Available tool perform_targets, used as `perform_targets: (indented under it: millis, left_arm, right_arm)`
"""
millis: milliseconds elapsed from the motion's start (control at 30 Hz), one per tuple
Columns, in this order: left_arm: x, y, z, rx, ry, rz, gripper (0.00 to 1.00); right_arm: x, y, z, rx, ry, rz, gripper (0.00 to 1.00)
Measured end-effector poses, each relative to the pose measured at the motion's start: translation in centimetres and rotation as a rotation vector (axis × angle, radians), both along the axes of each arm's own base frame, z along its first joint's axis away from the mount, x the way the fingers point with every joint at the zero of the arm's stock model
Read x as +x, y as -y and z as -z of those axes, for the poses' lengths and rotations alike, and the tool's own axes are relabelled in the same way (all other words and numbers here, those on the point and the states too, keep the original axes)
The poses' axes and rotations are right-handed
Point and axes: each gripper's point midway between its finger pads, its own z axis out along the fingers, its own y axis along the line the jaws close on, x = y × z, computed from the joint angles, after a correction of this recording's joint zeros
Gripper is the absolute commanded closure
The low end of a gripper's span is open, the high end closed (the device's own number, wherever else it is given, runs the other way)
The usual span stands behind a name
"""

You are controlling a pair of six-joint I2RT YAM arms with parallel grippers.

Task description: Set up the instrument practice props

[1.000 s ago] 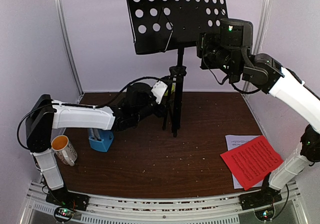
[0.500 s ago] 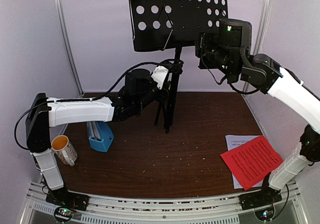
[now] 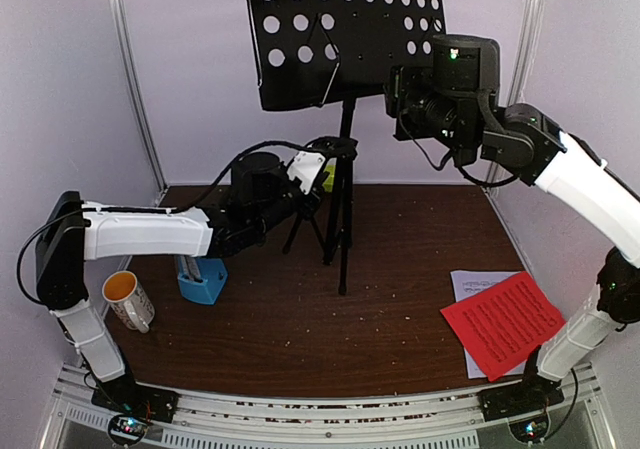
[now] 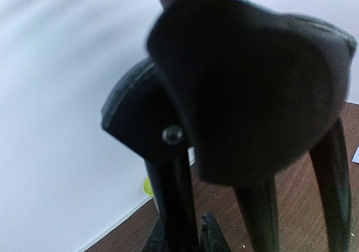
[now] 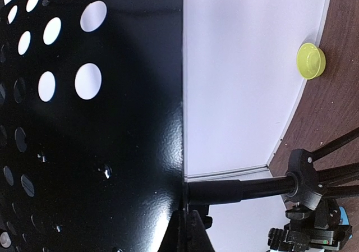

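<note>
The black perforated music stand (image 3: pixel 340 29) stands at the back of the table, its pole (image 3: pixel 345 199) running down to the tripod legs. My left gripper (image 3: pixel 312 167) is at the leg hub, and in the left wrist view it (image 4: pixel 188 238) is shut on one thin black leg (image 4: pixel 174 201). My right gripper (image 3: pixel 397 89) is shut on the desk's lower right edge; its wrist view shows it (image 5: pixel 188 229) pinching that edge (image 5: pixel 180 168). The red music sheet (image 3: pixel 503 322) lies on the white one (image 3: pixel 472 285) at the right. The blue metronome (image 3: pixel 200 277) stands at the left.
A white mug (image 3: pixel 127 299) with a yellow inside stands beside the metronome at the near left. A lime-green bowl (image 5: pixel 311 60) sits by the back wall behind the stand. White walls close in the table on three sides.
My left gripper has closed from wide open onto the stand's leg. The tripod legs have spread apart, and the stand's foot has shifted a little. My right gripper stays shut on the desk.
</note>
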Motion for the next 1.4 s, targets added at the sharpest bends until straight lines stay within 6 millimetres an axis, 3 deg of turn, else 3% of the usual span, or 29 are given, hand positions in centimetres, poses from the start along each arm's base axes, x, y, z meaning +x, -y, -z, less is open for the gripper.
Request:
perform_targets:
  millis: [367, 567, 667, 800, 1100, 1400]
  left_arm:
    - [0.3, -0.8, 1.6, 0.039, -0.006, 0.058, 1.00]
    - [1.1, -0.5, 4.5, 0.079, -0.052, 0.052, 1.00]
    - [1.4, -0.1, 4.8, 0.079, -0.052, 0.055, 1.00]
    - [1.4, 0.2, 4.8, 0.077, -0.050, 0.067, 1.00]
    - [1.4, 0.6, 4.9, 0.070, -0.046, 0.081, 1.00]
    - [0.9, 1.2, 4.5, 0.068, -0.026, 0.119, 0.98]
  right_arm:
    - [-0.1, -1.2, 0.4, -0.049, -0.003, -0.053, 1.00]
    - [-0.2, -1.6, 3.4, -0.060, -0.008, -0.063, 1.00]
    - [-0.5, -1.6, 3.6, -0.044, 0.005, -0.067, 0.98]
    - [-0.9, -1.2, 3.7, -0.021, 0.019, -0.070, 0.83]
    - [-1.3, -1.0, 1.7, 0.060, 0.080, -0.089, 0.38]
    - [-2.8, 0.6, 0.7, 0.141, 0.163, -0.115, 0.17]
